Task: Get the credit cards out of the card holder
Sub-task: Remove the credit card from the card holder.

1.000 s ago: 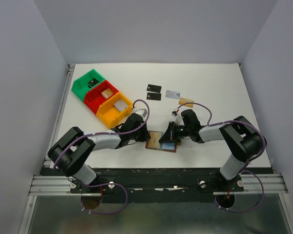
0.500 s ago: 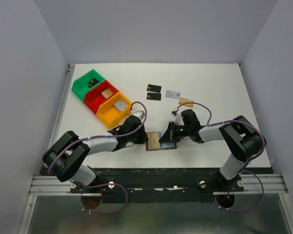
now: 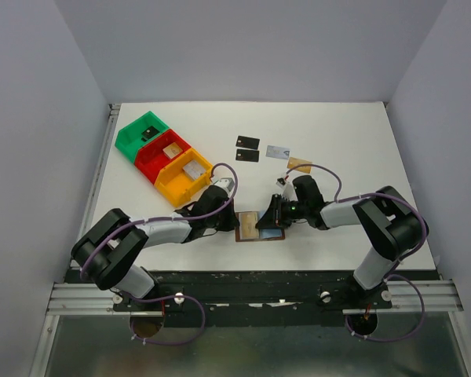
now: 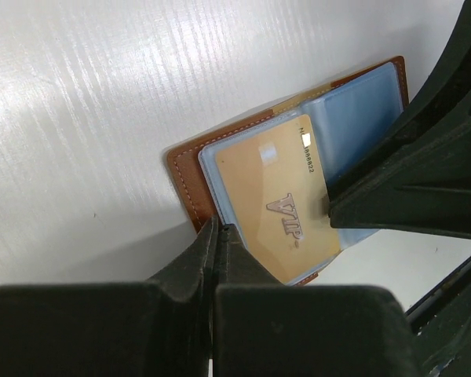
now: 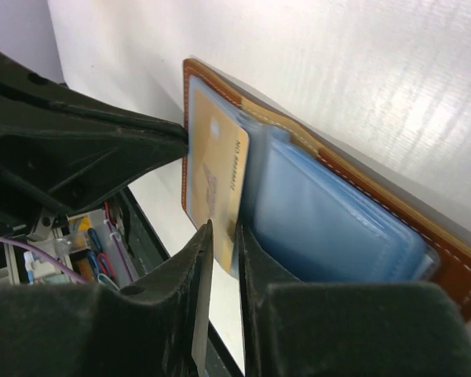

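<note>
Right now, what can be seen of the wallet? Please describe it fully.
The wallet is brown leather with pale stitching along its rim. It lies open and flat on the white table, near the front edge. Inside are bluish clear sleeves; a gold card marked VIP sticks partly out of one. The shut left tool sits at its rim. The right tool straddles the card's edge; a pinch I cannot confirm.

Tan-gold rectangular plastic card (image 4: 279, 204), in the brown leather bifold wallet (image 4: 190, 169), bore "VIP" in gold letters. Small digits along one long edge were not surely legible.
</note>
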Motion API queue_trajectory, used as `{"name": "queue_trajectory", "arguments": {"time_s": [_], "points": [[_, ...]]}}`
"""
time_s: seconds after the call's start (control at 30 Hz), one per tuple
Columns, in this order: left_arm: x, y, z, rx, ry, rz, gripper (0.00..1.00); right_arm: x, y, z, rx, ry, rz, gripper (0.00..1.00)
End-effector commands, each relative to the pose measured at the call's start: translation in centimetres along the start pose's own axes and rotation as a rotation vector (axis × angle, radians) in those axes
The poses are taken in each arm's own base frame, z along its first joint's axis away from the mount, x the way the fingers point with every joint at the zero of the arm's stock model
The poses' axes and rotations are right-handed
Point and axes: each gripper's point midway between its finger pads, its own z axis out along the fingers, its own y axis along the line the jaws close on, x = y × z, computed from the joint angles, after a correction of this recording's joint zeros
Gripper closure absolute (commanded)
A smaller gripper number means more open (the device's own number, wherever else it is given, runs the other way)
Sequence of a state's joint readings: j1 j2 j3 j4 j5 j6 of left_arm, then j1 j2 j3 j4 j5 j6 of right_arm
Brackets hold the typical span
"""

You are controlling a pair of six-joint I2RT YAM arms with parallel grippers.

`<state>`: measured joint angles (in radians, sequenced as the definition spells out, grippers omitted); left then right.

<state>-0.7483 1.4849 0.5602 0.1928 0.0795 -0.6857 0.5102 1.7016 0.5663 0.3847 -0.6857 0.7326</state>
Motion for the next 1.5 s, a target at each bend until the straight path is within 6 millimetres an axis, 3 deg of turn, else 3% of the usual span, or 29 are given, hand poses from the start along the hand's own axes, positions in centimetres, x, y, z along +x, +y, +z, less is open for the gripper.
{"name": "queue_trajectory", "arguments": {"time_s": [0.0,0.13,1.07,1.47], "points": [[1.4,1.1,0.4,-0.044,0.047,0.003,1.0,-0.1,0.8,0.1,-0.055,0.008,-0.003,0.69],[1.6,1.2,0.5,-0.047,0.053,-0.002,1.0,-0.1,0.8,0.4,-0.07,0.014,0.013,0.64],[2.2,0.8,1.2,-0.026,0.078,-0.006,1.0,-0.8,1.9,1.9,-0.197,0.028,0.065,0.61],[2.4,1.3,1.1,-0.049,0.077,-0.014,1.0,-0.7,2.4,1.3,-0.191,0.029,0.044,0.62]]}}
